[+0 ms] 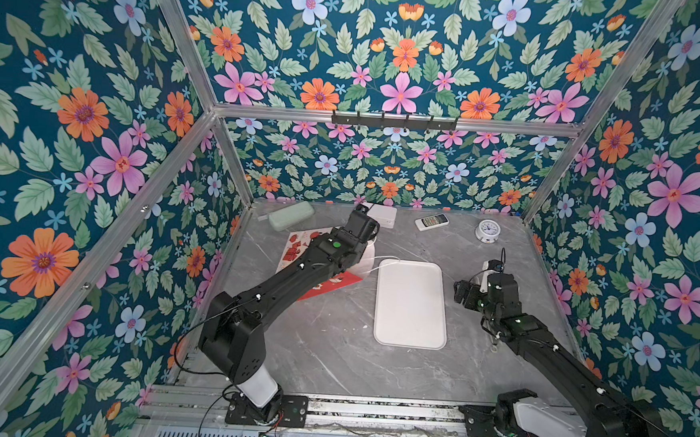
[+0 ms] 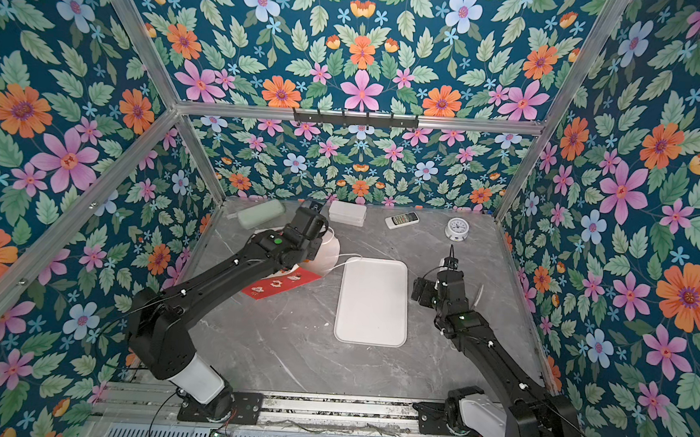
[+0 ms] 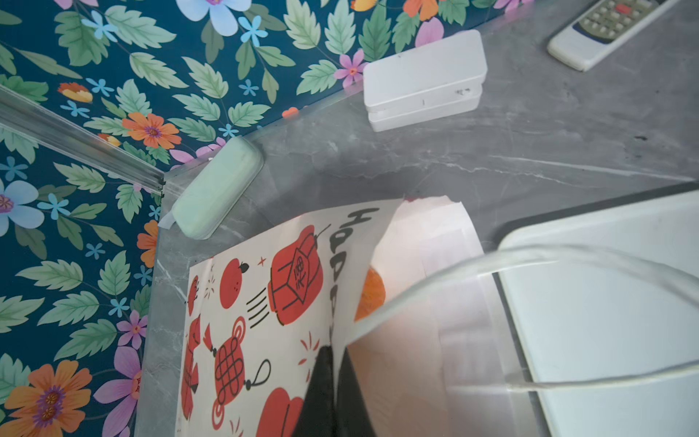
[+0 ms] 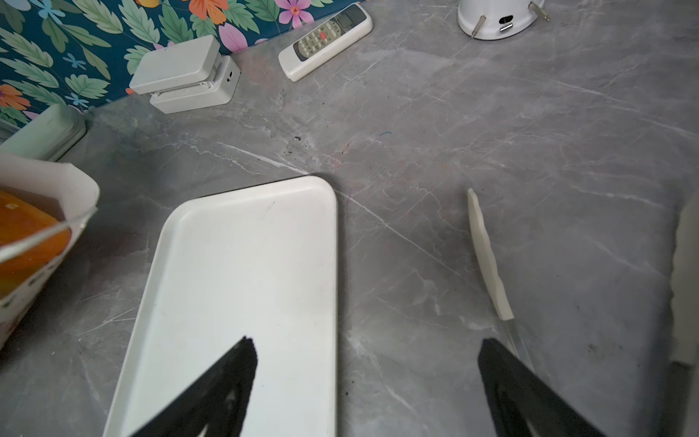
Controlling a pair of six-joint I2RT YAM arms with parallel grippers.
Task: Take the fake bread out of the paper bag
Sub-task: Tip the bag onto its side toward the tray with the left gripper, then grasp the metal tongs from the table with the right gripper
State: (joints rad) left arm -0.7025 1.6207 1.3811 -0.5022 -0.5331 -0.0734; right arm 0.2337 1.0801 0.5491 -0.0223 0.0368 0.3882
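The paper bag (image 1: 296, 247) lies on its side at the back left of the table, with its open mouth (image 2: 329, 253) turned toward the white tray (image 1: 411, 310). My left gripper (image 3: 333, 363) is shut on the upper edge of the paper bag (image 3: 264, 302) and holds the mouth up. Inside the opening a piece of orange fake bread (image 3: 372, 293) shows, and the right wrist view shows the fake bread (image 4: 26, 234) too. A white cord handle (image 3: 529, 257) loops out over the tray (image 3: 605, 321). My right gripper (image 4: 367, 348) hangs open and empty over the right edge of the tray (image 4: 246, 265).
Along the back wall lie a mint green case (image 1: 291, 218), a white box (image 1: 382, 215), a remote control (image 1: 432, 222) and a small white clock (image 1: 488, 230). A white-handled knife (image 4: 488, 257) rests on the table beside the right gripper. Flowered walls close three sides.
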